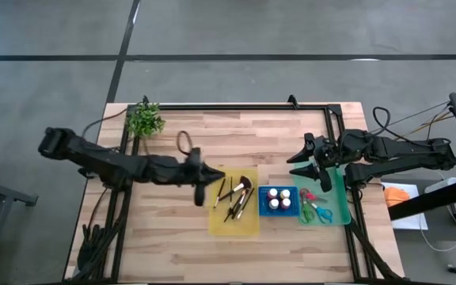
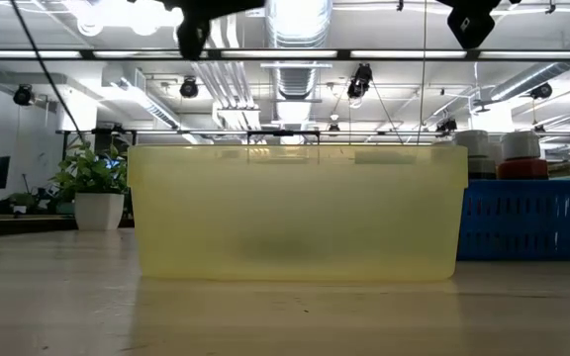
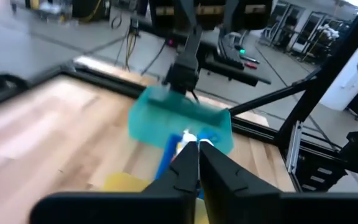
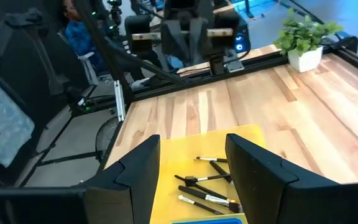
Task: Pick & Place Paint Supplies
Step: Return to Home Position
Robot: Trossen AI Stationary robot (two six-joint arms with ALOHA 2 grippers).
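Note:
Several thin paintbrushes (image 1: pixel 234 196) (image 4: pixel 207 186) lie in the yellow tray (image 1: pixel 248 226). Little paint bottles (image 1: pixel 278 198) stand in the blue tray (image 1: pixel 264 210). Scissors (image 1: pixel 315 207) lie in the green tray (image 1: pixel 340 198). My left gripper (image 1: pixel 210 177) (image 3: pixel 197 147) hangs shut above the yellow tray's left edge, holding nothing. My right gripper (image 1: pixel 298 166) (image 4: pixel 191 168) hovers open above the far end of the green tray, nothing between its fingers.
A small potted plant (image 1: pixel 145 119) stands at the table's far left. A black frame rail (image 1: pixel 236 106) runs along the far edge. Bare wood lies near and to the left of the trays.

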